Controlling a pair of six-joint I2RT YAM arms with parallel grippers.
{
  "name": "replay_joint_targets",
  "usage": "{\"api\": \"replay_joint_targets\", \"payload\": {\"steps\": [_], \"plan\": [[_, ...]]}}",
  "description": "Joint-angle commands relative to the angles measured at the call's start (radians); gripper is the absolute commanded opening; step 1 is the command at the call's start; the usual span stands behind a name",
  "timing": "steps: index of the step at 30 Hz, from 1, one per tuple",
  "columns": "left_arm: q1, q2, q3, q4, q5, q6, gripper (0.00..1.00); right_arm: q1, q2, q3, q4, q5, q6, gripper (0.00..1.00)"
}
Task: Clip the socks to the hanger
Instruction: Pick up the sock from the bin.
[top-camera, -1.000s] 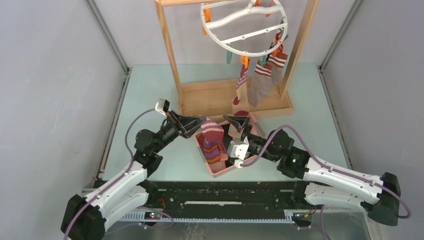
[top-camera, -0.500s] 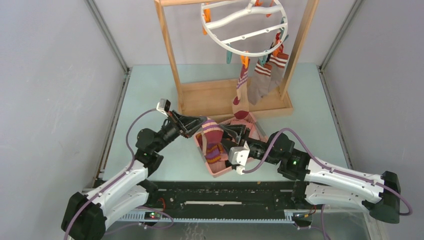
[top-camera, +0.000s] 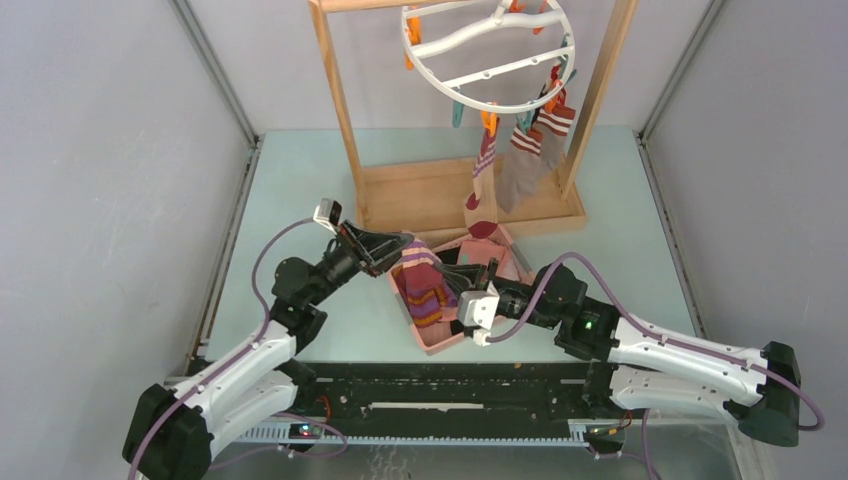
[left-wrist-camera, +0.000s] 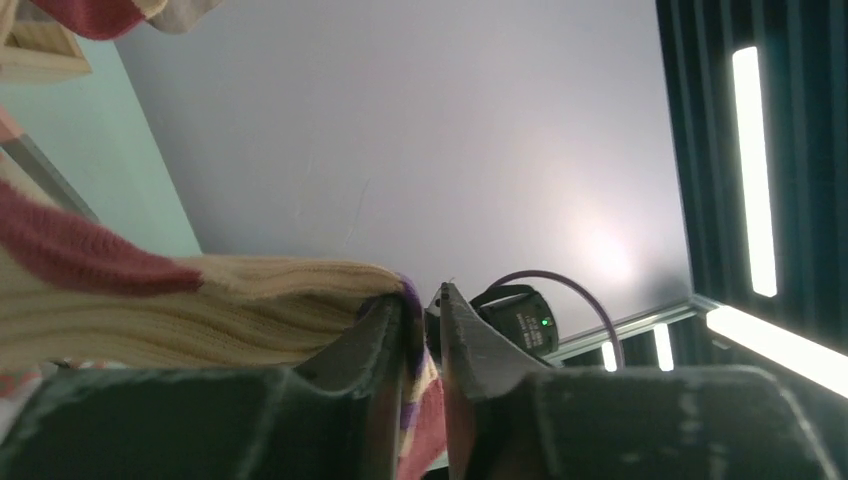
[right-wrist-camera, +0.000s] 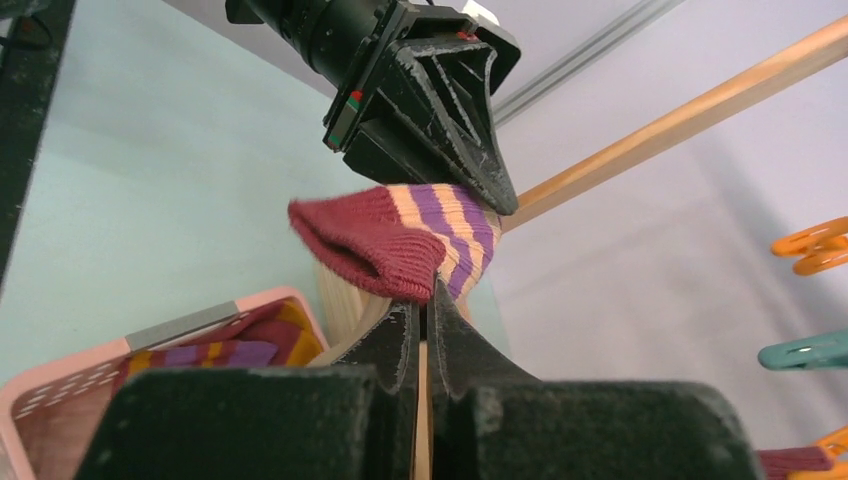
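The striped sock (top-camera: 421, 280) hangs over the pink basket (top-camera: 436, 346), stretched between both grippers, probably to spread its cuff flat for a clip. The hanger (top-camera: 492, 106) hangs at 1 o'clock from the basket, with three socks (top-camera: 507, 165) already clipped.

The left gripper (top-camera: 405, 243) reaches in from 9 o'clock, its arm raised and bent at the elbow; its fingers (left-wrist-camera: 385, 330) pinch the striped fabric with only a slit between them. The right gripper (right-wrist-camera: 428, 300) extends low from 4 o'clock, fingers pressed together on the maroon cuff's lower edge.
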Motion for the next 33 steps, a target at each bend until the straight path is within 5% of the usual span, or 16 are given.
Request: {"api": "replay_joint_targets", "payload": {"steps": [1, 8, 13, 18, 22, 27, 33], "plan": [[0.007, -0.011, -0.016, 0.008, 0.008, 0.047, 0.31, -0.002, -0.012, 0.013, 0.03, 0.001, 0.132, 0.0], [0.01, -0.113, 0.055, -0.321, 0.05, 0.416, 0.62, -0.182, -0.081, 0.045, -0.009, -0.02, 0.593, 0.0], [0.01, -0.223, 0.093, -0.503, 0.057, 0.724, 0.74, -0.324, -0.095, 0.109, -0.158, -0.123, 0.758, 0.0], [-0.031, -0.341, 0.043, -0.418, 0.054, 0.909, 0.82, -0.421, -0.092, 0.121, -0.185, -0.218, 0.857, 0.0], [-0.175, -0.406, 0.009, -0.337, -0.028, 1.237, 0.87, -0.439, -0.086, 0.13, -0.174, -0.263, 0.901, 0.0], [-0.299, -0.362, 0.017, -0.325, -0.087, 1.653, 0.89, -0.436, -0.067, 0.156, -0.19, -0.299, 0.939, 0.0], [-0.32, -0.269, 0.069, -0.311, -0.125, 1.871, 0.89, -0.415, -0.063, 0.162, -0.198, -0.302, 0.949, 0.0]]}}
